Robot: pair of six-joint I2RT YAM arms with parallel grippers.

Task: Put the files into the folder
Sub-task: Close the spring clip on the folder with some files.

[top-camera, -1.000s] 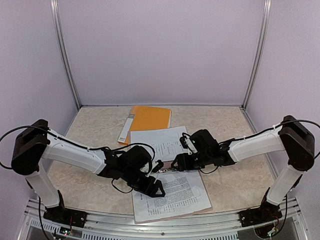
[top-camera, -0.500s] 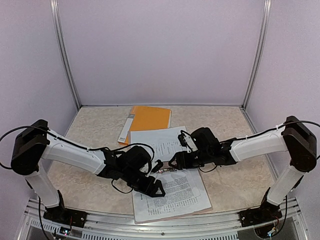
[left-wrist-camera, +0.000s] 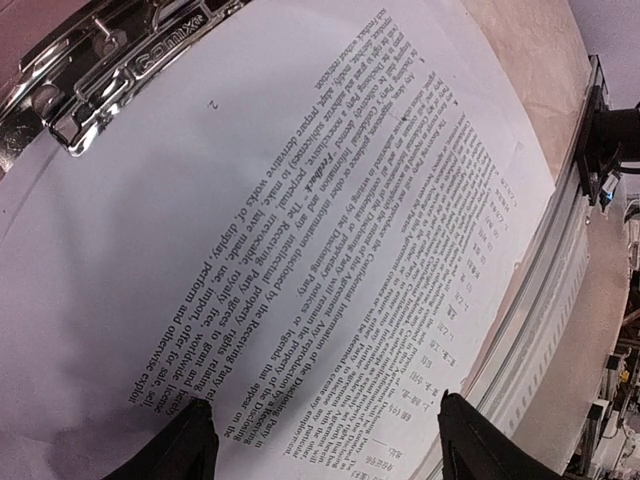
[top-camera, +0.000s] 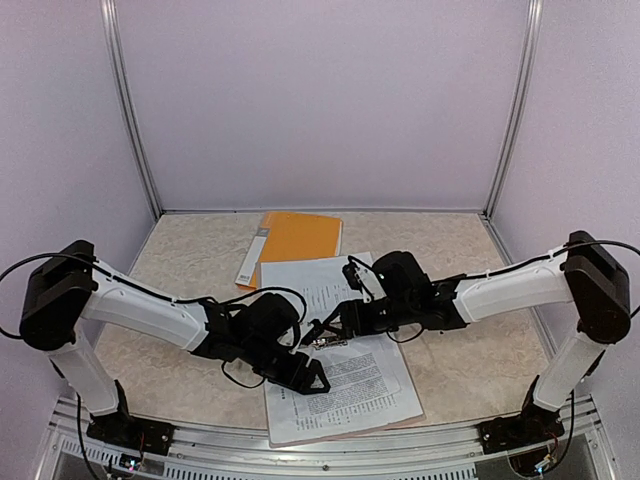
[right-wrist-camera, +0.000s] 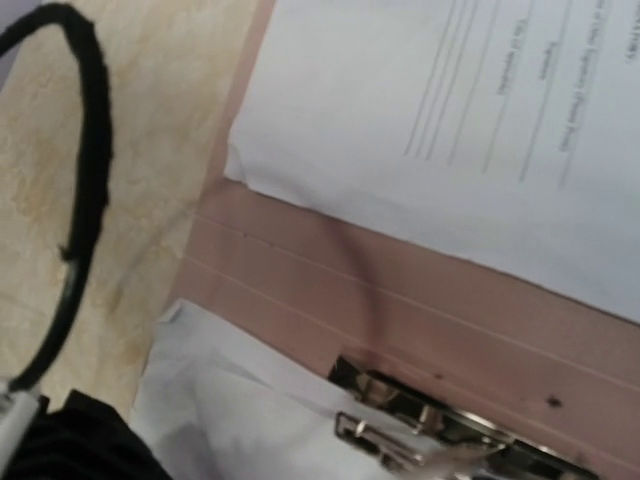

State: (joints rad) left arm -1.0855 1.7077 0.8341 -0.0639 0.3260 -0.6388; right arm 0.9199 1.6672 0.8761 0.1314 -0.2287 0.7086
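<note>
Reaching further left than a second ago, the right gripper (top-camera: 322, 335) is now found over the metal clip (top-camera: 326, 344) at the spine of the open folder (right-wrist-camera: 300, 270). Its arm has been stretched towards the middle of the desk (top-camera: 470, 360). The left gripper (left-wrist-camera: 325, 450) is unchanged in place. Its fingers (left-wrist-camera: 190, 440) are spread wide just above the near sheet, and nothing is held between them. Whether the right gripper is spread or pinching the clip cannot be told, as only one of its fingers is shown by its own camera.

Two files are counted. One printed sheet (top-camera: 345, 385) is laid on the near half of the folder, with its top edge at the clip. A second sheet (top-camera: 320, 280) is laid on the far half, tilted. One taupe-pink folder is seen open beneath them. One orange cover (top-camera: 300, 238) is placed farther back, with one white strip (top-camera: 256, 258) along its left edge. Two arms are mounted at the near rail (top-camera: 350, 455).

The desk is surfaced in beige marbled material. It is enclosed by pale lilac walls (top-camera: 320, 100), joined by two metal posts (top-camera: 130, 120).
</note>
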